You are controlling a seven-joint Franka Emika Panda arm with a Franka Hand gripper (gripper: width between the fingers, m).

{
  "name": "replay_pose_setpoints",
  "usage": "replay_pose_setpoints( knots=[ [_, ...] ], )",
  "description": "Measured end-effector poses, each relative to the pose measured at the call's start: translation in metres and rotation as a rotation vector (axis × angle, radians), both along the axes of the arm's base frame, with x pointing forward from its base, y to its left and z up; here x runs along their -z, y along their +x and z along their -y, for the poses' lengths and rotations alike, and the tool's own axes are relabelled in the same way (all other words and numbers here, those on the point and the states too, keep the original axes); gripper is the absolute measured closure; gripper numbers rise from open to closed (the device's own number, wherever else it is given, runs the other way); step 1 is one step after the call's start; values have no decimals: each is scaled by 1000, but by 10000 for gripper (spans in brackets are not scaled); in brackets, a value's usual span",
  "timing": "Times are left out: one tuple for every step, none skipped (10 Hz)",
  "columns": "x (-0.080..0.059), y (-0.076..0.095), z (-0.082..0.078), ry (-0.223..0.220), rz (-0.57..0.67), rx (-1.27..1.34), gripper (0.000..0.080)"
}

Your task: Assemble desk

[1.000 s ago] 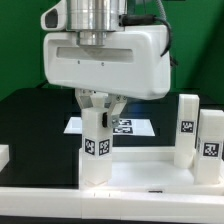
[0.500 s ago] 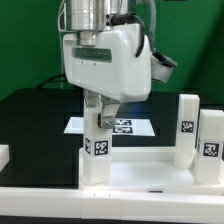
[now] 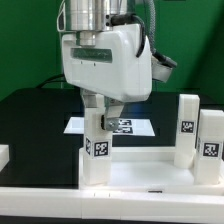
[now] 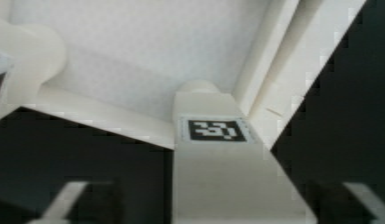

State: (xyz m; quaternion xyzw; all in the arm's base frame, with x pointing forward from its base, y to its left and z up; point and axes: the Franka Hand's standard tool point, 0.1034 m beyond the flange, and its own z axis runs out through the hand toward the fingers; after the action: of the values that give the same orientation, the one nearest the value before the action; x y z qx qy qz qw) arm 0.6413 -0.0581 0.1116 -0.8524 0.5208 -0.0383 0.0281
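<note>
The desk's white rimmed panel (image 3: 150,176) lies at the front of the table. One square white leg (image 3: 96,152) with a black-and-white tag stands upright in the panel's corner on the exterior view's left. My gripper (image 3: 98,120) hangs straight over this leg, its fingers down either side of the leg's top. In the wrist view the leg (image 4: 221,150) runs between the two fingers (image 4: 64,200), with a dark gap on each side, so the gripper (image 4: 217,204) is open and touches nothing. The panel's inner face (image 4: 153,70) lies beyond.
Two more tagged white legs (image 3: 186,128) (image 3: 211,146) stand upright at the exterior view's right, by the panel's far side. The marker board (image 3: 128,127) lies flat behind the gripper on the black table. A small white piece (image 3: 3,155) shows at the left edge.
The hand has turned about its vertical axis over the leg since a second ago. The leg stands in the same corner, but has turned too.
</note>
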Motion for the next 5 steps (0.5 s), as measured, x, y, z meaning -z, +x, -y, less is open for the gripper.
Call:
replay_pose_setpoints(
  knots=[
    [0,0,0,-11,1,-112,192],
    [0,0,-1,-20,1,-205,163],
    [0,0,-2,-28,2,-297,163],
    [0,0,-2,-36,3,-385,152],
    [0,0,-1,-51,2,-511,152]
  ],
)
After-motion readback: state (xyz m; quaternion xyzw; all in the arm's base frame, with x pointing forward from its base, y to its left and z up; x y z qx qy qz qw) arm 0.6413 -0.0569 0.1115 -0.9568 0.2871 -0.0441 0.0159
